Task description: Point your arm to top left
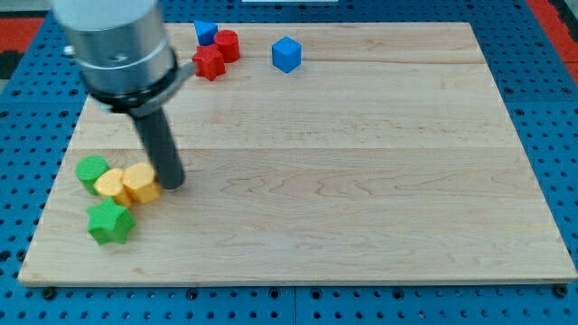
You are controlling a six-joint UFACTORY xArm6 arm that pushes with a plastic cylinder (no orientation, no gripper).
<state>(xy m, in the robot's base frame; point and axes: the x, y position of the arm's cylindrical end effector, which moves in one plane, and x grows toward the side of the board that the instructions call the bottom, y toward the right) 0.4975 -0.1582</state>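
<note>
My tip rests on the wooden board at the view's left, just right of a yellow hexagonal block and touching or nearly touching it. A second yellow block lies to its left. A green round block sits further left, and a green star-shaped block lies below them. At the view's top are a red star-shaped block, a red cylinder, a small blue block and a blue cube.
The arm's grey cylindrical body fills the view's top left corner and hides part of the board there. A blue pegboard table surrounds the board.
</note>
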